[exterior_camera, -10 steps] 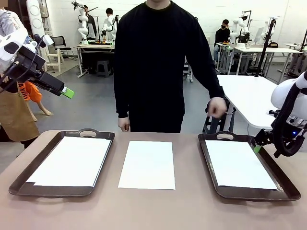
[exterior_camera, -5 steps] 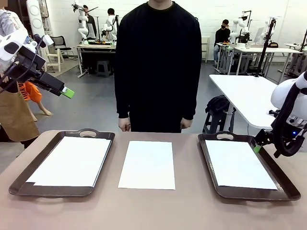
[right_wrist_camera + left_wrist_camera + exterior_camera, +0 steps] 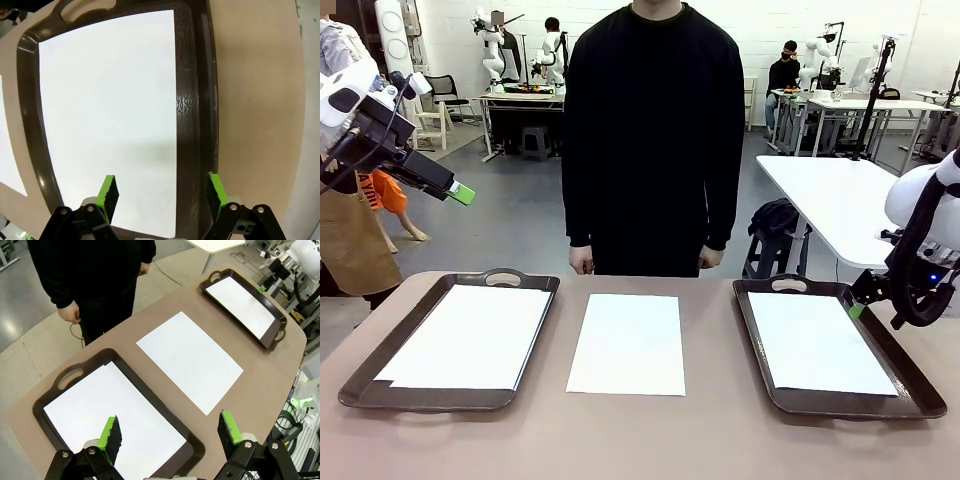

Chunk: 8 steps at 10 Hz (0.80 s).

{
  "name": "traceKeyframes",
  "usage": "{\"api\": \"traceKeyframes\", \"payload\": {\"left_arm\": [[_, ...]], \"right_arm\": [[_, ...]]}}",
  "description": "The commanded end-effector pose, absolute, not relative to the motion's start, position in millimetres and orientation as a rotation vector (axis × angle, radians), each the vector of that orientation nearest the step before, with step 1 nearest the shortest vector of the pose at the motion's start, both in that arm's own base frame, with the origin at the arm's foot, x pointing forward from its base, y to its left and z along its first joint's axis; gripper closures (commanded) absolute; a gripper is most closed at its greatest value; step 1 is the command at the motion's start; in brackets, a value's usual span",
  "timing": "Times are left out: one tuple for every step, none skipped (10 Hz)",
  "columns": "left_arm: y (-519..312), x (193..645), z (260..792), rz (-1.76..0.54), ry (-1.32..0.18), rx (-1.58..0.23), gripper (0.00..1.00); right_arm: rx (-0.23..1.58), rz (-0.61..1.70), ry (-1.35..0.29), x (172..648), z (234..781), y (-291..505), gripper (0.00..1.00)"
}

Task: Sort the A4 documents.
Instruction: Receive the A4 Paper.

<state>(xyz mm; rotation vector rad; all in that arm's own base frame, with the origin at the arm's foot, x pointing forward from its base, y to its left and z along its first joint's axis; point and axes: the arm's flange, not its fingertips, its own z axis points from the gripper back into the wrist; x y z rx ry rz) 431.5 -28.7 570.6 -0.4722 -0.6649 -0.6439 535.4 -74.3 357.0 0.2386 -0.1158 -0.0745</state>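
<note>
Wrist views: left end effector [image 3: 169, 430] wide open and empty above the A4 document [image 3: 110, 415] in the left tray [image 3: 150, 397], right end effector [image 3: 161, 189] likewise agape over the sheet [image 3: 110, 100] in the right tray [image 3: 195, 115], a third sheet [image 3: 190, 360] flat on the worktop [image 3: 270, 380] between.

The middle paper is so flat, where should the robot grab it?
Probably by its near short edge, coming from the robot's side. The middle paper lies flat on the bare table, with no rim around it, so a low finger could slide under that edge and pinch.
</note>
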Motion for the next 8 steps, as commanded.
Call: {"api": "traceKeyframes", "payload": {"left_arm": [[-26.6, 432.1, 570.4, -0.655, -0.671, -0.475, 0.0], [-26.6, 432.1, 570.4, -0.655, -0.671, -0.475, 0.0], [-26.6, 432.1, 570.4, -0.655, -0.671, -0.475, 0.0], [-26.6, 432.1, 570.4, -0.655, -0.671, -0.475, 0.0], [-26.6, 432.1, 570.4, -0.655, -0.671, -0.475, 0.0], [-26.6, 432.1, 570.4, -0.655, -0.671, -0.475, 0.0], [-26.6, 432.1, 570.4, -0.655, -0.671, -0.475, 0.0], [-26.6, 432.1, 570.4, -0.655, -0.671, -0.475, 0.0]], "right_arm": [[0.238, -0.069, -0.114, 536.3, 354.8, -75.0, 0.09], [0.239, -0.075, -0.116, 535.4, 357.0, -74.3, 0.08], [0.165, 0.034, -0.201, 522.0, 378.0, -81.0, 0.08], [0.146, 0.196, -0.34, 503.2, 421.9, -67.7, 0.08], [0.192, 0.328, -0.457, 486.8, 458.2, -53.4, 0.08], [0.241, 0.432, -0.545, 472.1, 485.7, -43.0, 0.08], [0.32, 0.539, -0.613, 461.6, 504.9, -35.7, 0.08], [0.409, 0.667, -0.647, 455.4, 520.1, -31.2, 0.08]]}}
